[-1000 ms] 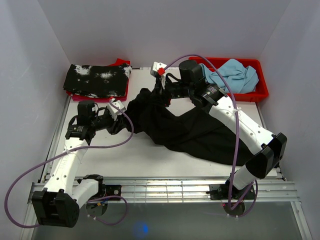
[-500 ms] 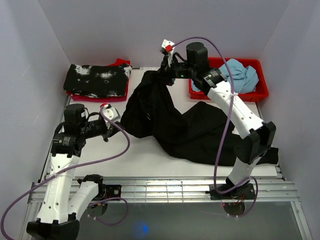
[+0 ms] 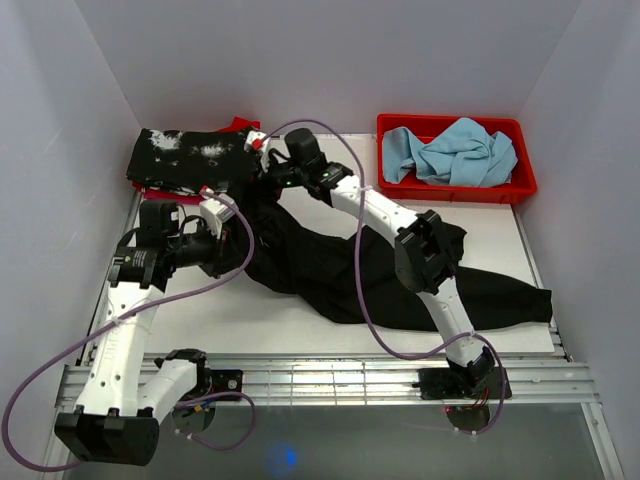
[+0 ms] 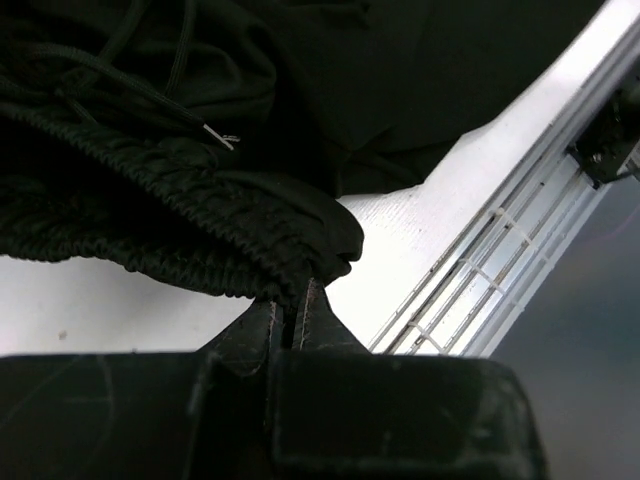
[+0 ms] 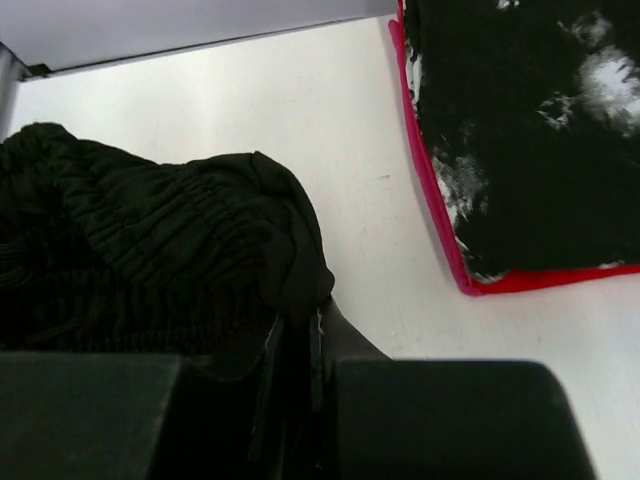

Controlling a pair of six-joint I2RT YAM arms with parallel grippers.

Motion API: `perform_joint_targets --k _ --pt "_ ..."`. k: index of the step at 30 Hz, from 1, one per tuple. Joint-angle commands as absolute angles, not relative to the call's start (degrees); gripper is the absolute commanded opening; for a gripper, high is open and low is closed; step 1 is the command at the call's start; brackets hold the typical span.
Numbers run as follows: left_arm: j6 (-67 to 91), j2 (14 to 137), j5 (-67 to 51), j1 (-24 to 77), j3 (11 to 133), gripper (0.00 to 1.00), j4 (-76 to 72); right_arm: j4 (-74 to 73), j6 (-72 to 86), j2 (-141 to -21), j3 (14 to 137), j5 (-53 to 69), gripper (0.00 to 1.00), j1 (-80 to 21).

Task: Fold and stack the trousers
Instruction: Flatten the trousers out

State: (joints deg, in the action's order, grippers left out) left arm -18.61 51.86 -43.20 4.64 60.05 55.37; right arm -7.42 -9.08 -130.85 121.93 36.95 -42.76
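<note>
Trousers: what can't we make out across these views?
Top external: left pincer and right pincer tips, lost against the black trousers; right arm covers part of them.
Left wrist: trousers cut off at top and left edges.
Right wrist: splotched garment cut off at right edge.

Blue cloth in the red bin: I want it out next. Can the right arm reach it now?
Probably not yet: the right gripper has its jaws shut on the trousers, far left. The blue cloth lies uncovered.

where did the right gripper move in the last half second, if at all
Yes: right gripper swung left, from the red bin to the splotched garment.
</note>
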Motion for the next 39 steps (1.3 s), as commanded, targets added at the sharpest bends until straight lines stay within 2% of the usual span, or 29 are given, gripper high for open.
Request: perform_joint_targets --k 1,3,4,7,9,11,13,19,25,27,28,30,32,35,39 --pt "-11.69 55.52 -36.76 4.75 64.50 0.00 57.65 5.35 -11.25 -133.31 124.01 27.37 0.09 -44.91" --pt "-11.08 57.82 -33.85 4.75 65.39 0.00 58.62 7.90 -11.43 -134.82 124.80 24.10 0.18 -45.61" --pt "-11.07 59.05 -32.10 4.66 65.83 0.00 58.97 8.35 -11.43 -135.35 125.50 20.86 0.33 -45.62" --pt "-13.61 63.88 -25.33 4.31 66.97 0.00 61.08 6.60 -14.49 -135.01 126.65 16.71 0.61 -44.74" --pt "-15.90 67.31 -21.63 3.26 65.66 0.00 63.44 4.76 -16.51 -131.06 122.89 16.52 0.71 -42.63" --pt "-19.85 68.72 -19.52 0.98 62.60 0.00 64.16 1.86 -17.49 -126.40 119.29 17.40 0.75 -39.22" --pt "-24.58 68.73 -17.94 -2.70 60.13 0.00 63.64 -8.31 -19.33 -122.46 118.92 18.02 0.80 -36.66" --pt "-33.65 69.69 -16.53 -9.30 51.51 0.00 63.28 -36.24 -28.46 -112.70 113.48 25.03 0.83 -23.66" --pt "-40.86 72.94 -11.70 -14.75 47.73 0.00 62.93 -51.05 -42.01 -108.11 103.21 24.88 0.82 -11.53" --pt "-43.22 74.00 -11.51 -17.39 48.33 0.07 62.75 -53.17 -43.06 -107.76 101.43 23.91 0.81 -7.40" --pt "-44.11 74.61 -12.12 -20.10 49.30 0.21 63.19 -54.04 -43.41 -107.58 100.99 23.47 0.80 -5.99" --pt "-45.87 76.28 -16.86 -22.75 54.65 0.43 65.98 -55.28 -43.33 -107.49 100.37 23.29 0.78 -2.30" --pt "-47.28 77.51 -22.99 -24.78 61.91 0.58 69.06 -55.72 -42.46 -107.14 100.02 23.12 0.76 1.64" --pt "-47.11 78.22 -28.20 -25.14 67.83 0.67 70.31 -55.37 -40.79 -106.53 98.62 24.08 0.75 5.00" --pt "-43.25 81.55 -34.09 -25.14 74.16 0.68 69.53 -53.62 -36.22 -106.61 92.49 24.61 0.72 6.50"
